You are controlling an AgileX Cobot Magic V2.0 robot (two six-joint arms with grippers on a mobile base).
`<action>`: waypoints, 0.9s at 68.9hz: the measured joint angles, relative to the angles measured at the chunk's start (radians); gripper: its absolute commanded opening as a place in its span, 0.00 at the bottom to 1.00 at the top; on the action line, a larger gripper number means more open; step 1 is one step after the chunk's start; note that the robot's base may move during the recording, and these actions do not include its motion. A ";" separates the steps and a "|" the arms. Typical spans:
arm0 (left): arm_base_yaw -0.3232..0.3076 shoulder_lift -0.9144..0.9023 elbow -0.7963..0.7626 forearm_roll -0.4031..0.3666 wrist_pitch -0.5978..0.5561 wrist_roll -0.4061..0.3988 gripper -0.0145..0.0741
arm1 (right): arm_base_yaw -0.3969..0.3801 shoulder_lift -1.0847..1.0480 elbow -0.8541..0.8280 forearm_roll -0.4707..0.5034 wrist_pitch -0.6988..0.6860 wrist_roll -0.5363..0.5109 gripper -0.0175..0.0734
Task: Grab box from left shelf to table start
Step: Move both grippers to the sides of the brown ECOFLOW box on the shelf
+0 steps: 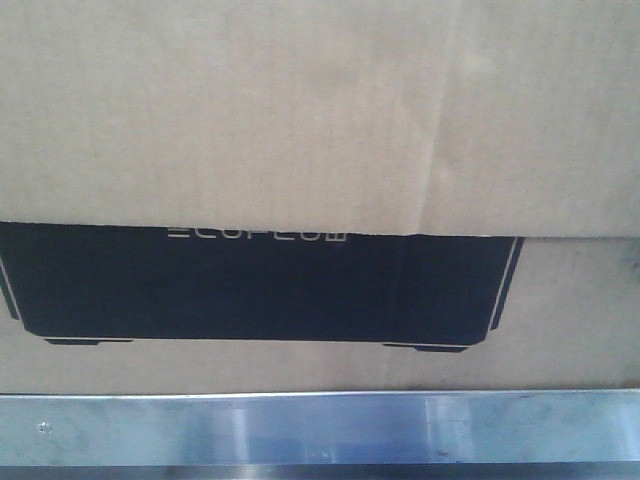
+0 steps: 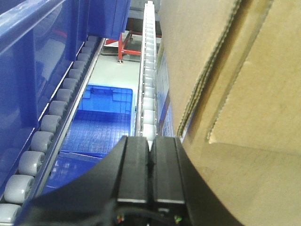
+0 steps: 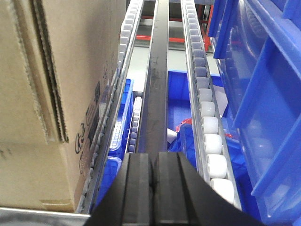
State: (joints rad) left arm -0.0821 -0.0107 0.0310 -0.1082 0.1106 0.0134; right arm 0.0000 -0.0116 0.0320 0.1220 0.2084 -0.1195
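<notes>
The brown cardboard box [image 1: 320, 120] with a black white-outlined panel and ECOFLOW lettering fills the front view, standing on the shelf behind its steel front rail [image 1: 320, 428]. In the left wrist view the box [image 2: 235, 84] is right of my left gripper [image 2: 150, 146], whose jaws are shut with nothing between them, close beside the box's side. In the right wrist view the box [image 3: 51, 84] is left of my right gripper [image 3: 153, 157], also shut and empty, a roller lane apart from the box.
Blue plastic crates stand on the shelf at the far left [image 2: 42, 61] and far right [image 3: 268, 103]. White roller lanes [image 2: 148, 70] [image 3: 207, 122] run beside the box. More blue crates [image 2: 101, 117] lie on the level below.
</notes>
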 measured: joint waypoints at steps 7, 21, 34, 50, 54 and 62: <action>0.000 0.000 0.000 0.022 0.000 0.000 0.05 | 0.000 0.000 0.000 0.000 0.000 0.000 0.25; 0.000 0.000 0.000 0.046 0.000 0.000 0.05 | 0.000 0.000 0.000 0.000 0.000 0.000 0.25; 0.000 0.000 0.000 0.047 0.000 0.000 0.05 | 0.000 0.000 0.000 0.000 0.000 0.000 0.25; 0.000 0.000 0.001 0.016 -0.187 0.000 0.05 | 0.000 0.000 0.000 0.000 0.000 0.000 0.25; 0.000 0.000 -0.005 0.004 -0.225 0.000 0.05 | 0.000 0.000 0.000 0.000 0.000 0.000 0.25; 0.000 0.000 -0.093 0.000 -0.173 0.000 0.05 | 0.000 0.000 0.000 0.000 0.000 0.000 0.25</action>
State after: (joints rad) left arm -0.0821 -0.0107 -0.0616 -0.1086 -0.0623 0.0134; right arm 0.0000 -0.0116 0.0320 0.1220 0.2084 -0.1195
